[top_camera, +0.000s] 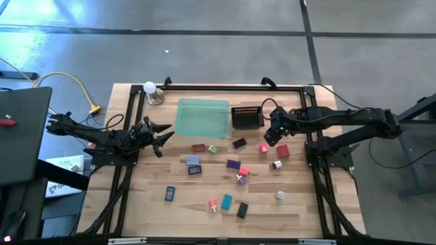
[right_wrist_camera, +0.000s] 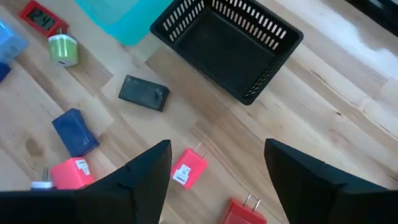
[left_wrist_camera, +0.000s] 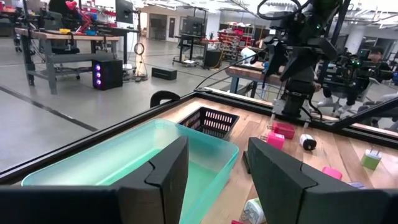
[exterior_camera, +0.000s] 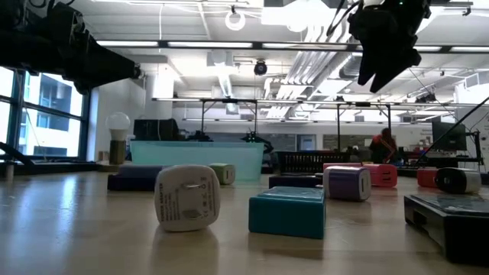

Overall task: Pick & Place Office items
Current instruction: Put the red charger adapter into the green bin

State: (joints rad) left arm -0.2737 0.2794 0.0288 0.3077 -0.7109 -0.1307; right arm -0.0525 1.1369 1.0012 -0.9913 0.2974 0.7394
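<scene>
Several small office items lie scattered on the wooden table (top_camera: 136,204): a pink plug block (right_wrist_camera: 188,168), a red one (right_wrist_camera: 242,213), a black slab (right_wrist_camera: 144,92), a blue block (right_wrist_camera: 74,130) and a green piece (right_wrist_camera: 62,50). In the low view a black block stands nearest, with a white block (exterior_camera: 187,197) and a teal block (exterior_camera: 288,210) just behind. My right gripper (top_camera: 272,134) (right_wrist_camera: 217,148) is open and hangs above the pink plug block, near the black mesh basket (top_camera: 246,117). My left gripper (top_camera: 162,136) (left_wrist_camera: 217,155) is open too, raised beside the left end of the green tray (top_camera: 202,117).
The translucent green tray (left_wrist_camera: 124,165) and the black mesh basket (right_wrist_camera: 227,46) sit side by side at the table's far edge. A lamp with a white bulb (top_camera: 151,90) stands at the far left corner. A black frame rail (top_camera: 218,88) borders the table.
</scene>
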